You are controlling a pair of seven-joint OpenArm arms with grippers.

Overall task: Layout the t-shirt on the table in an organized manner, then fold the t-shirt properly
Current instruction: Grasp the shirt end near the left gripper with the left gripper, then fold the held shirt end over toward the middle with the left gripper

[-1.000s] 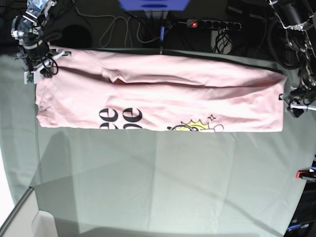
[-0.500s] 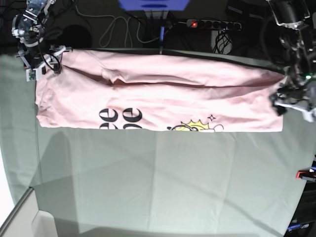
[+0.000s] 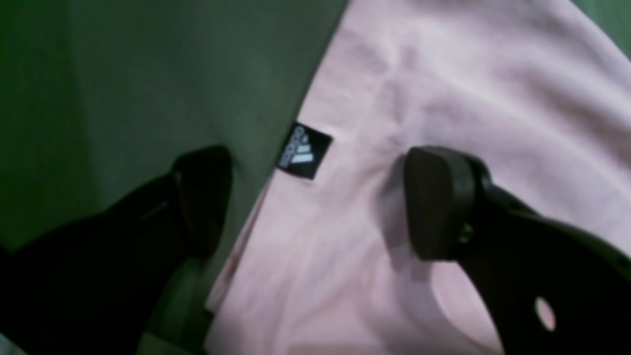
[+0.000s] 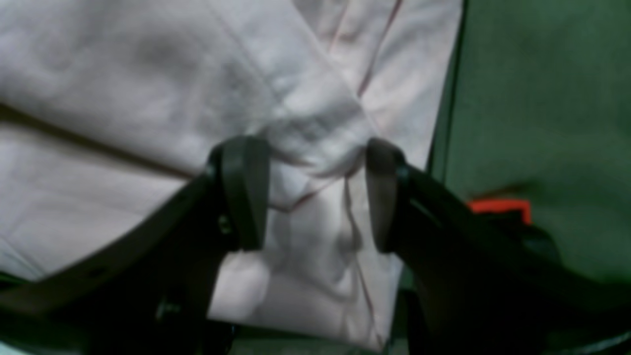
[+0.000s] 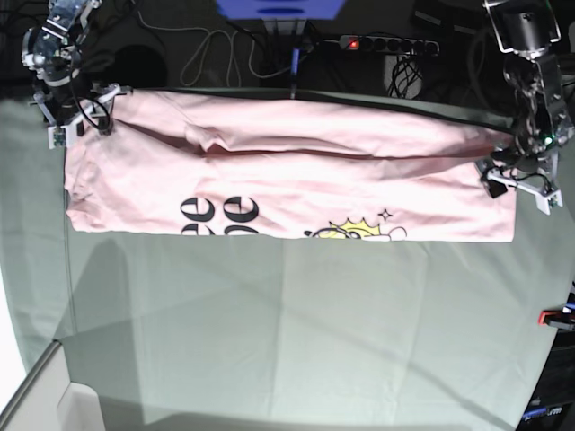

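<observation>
we judge the pink t-shirt [image 5: 287, 175], along the tabletop's [image 5: 287, 341] far edge, soft and limp; grip hems. left tool [image 3: 315, 202] gapes astride its edge, holding nothing. right tool [image 4: 318, 192], part-open, straddles a bunched fold.

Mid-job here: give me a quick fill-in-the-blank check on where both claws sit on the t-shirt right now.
1. In the left wrist view, the left claw straddles the t-shirt edge beside a small ____ brand tag.
2. One finger of the left claw sits over the ____ table cloth.
3. The right claw brackets a bunched ____ of pink fabric.
4. Beside the right claw shows a ____ clamp.

Missing words: black; green; fold; red
</observation>
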